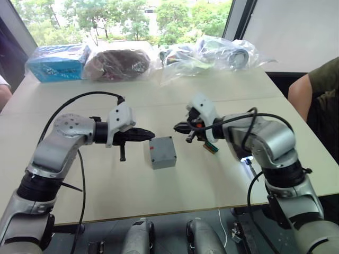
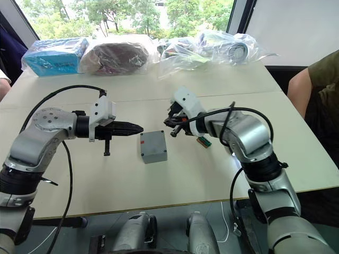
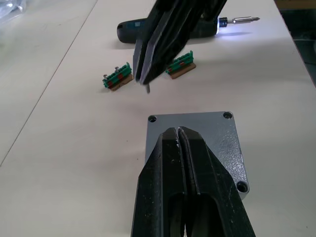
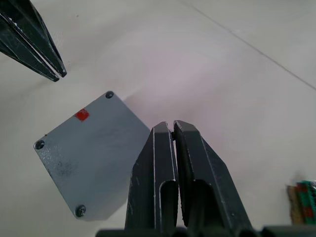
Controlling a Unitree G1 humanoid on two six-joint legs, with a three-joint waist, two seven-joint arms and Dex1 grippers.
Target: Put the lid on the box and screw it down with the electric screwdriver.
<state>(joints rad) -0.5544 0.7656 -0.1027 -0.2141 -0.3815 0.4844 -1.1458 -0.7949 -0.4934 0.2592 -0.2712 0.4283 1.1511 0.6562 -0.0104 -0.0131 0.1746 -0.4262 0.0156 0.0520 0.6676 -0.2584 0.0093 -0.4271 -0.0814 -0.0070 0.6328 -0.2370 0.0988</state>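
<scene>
The grey box (image 1: 163,159) stands at the table's middle with the flat lid (image 1: 161,145) lying on top, a small red mark near one edge. Screw heads show at the lid's corners (image 4: 80,211). My left gripper (image 1: 151,134) hovers shut and empty just left of the box. Shut and empty too, my right gripper (image 1: 177,127) points at the box from the right and is slightly raised. Behind the right gripper, the electric screwdriver (image 3: 129,29) lies flat on the table, its bit (image 3: 243,20) lit.
Two small green-brown blocks (image 3: 117,79) (image 3: 180,64) lie between the box and the screwdriver. A blue package (image 1: 55,62) and several plastic bags (image 1: 212,53) line the table's far edge. A person's arm (image 1: 318,87) is at the right side.
</scene>
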